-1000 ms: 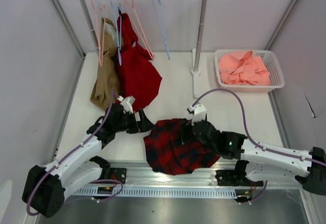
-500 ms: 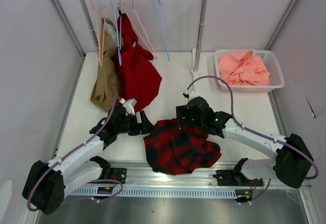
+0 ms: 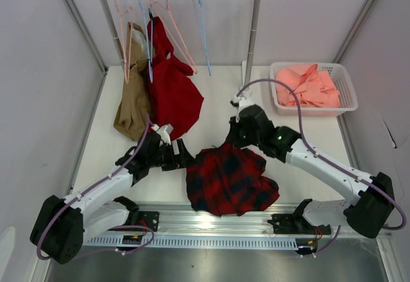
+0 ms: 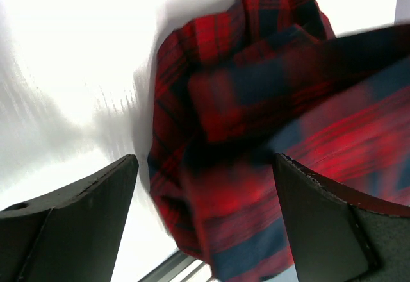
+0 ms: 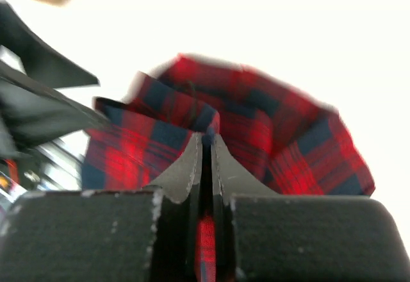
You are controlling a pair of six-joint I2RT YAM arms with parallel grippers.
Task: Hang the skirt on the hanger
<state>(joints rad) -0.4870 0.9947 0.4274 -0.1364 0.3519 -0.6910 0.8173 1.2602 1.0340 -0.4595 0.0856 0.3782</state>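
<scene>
Right wrist view shows right gripper (image 5: 206, 140) pinching skirt (image 5: 272, 118).

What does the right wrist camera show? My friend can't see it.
The right end effector is shut on a fold of the red and navy plaid skirt, pinching it between its two dark fingers. The rest of the skirt bunches up beyond on a bright white table.
</scene>
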